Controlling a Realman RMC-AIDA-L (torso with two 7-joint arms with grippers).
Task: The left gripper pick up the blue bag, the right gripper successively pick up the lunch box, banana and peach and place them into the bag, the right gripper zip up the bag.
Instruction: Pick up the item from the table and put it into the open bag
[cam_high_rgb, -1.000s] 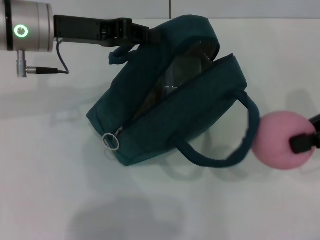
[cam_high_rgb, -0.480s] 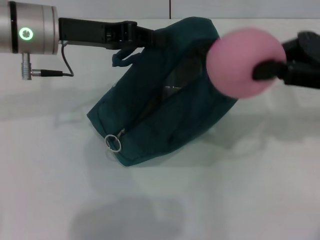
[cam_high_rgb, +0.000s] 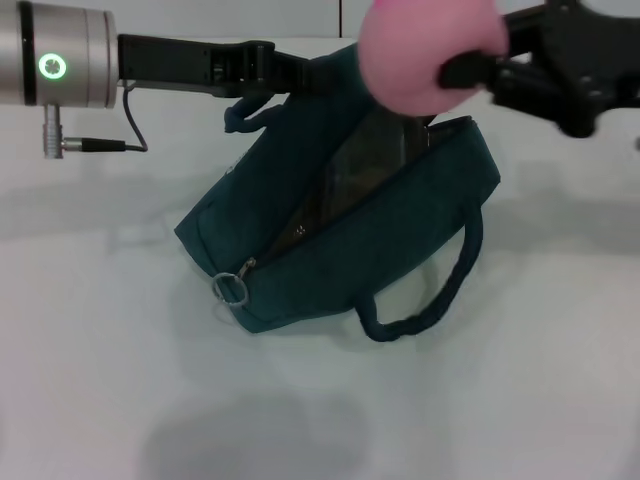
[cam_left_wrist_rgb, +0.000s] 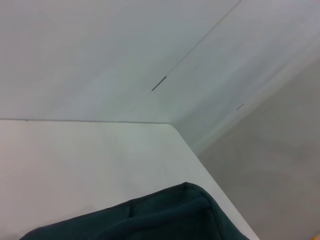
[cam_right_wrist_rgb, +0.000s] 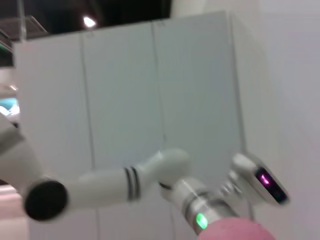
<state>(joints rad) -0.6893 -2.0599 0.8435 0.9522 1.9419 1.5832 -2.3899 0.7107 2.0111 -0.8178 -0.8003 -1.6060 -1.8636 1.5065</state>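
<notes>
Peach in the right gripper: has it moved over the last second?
Yes. The peach, held by the right gripper, went from in the air right of the blue bag to above its open top.

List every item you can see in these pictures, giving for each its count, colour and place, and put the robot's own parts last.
Bag: one, dark blue-green, mid table, unzipped, tilted up at its far edge.
Zip ring: one, silver, near-left end of the bag.
Peach: one, pink, above the bag's opening.
Table: one, white, under the bag.
Left gripper: one, black, shut on the bag's far edge.
Right gripper: one, black, shut on the peach.
</notes>
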